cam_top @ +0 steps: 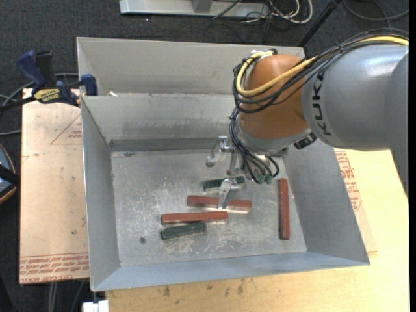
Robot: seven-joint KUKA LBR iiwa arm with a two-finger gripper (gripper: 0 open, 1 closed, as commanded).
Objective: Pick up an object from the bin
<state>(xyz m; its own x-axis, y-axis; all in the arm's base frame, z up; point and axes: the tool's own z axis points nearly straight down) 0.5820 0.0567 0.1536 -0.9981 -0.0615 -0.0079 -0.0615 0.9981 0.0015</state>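
Grey sheet metal forms the bin, its floor scuffed and holding a few loose sticks. Nearest the front wall lies a dark green stick, almost level across the floor. Just behind it is the front red-brown stick, close beside it and lying nearly the same way. Further back is the middle red-brown stick, also crosswise. Off to the right, well apart from these, a long red-brown stick lies lengthwise, front to back. The hand is down low over the middle of the floor, its tip at the middle red-brown stick and just beside a short dark green piece that it partly hides. Whether the hand is released, clenched or grasping either one cannot be told. Above it sit the orange cover with yellow and black cables, then the grey arm reaching in from the right over the right wall.
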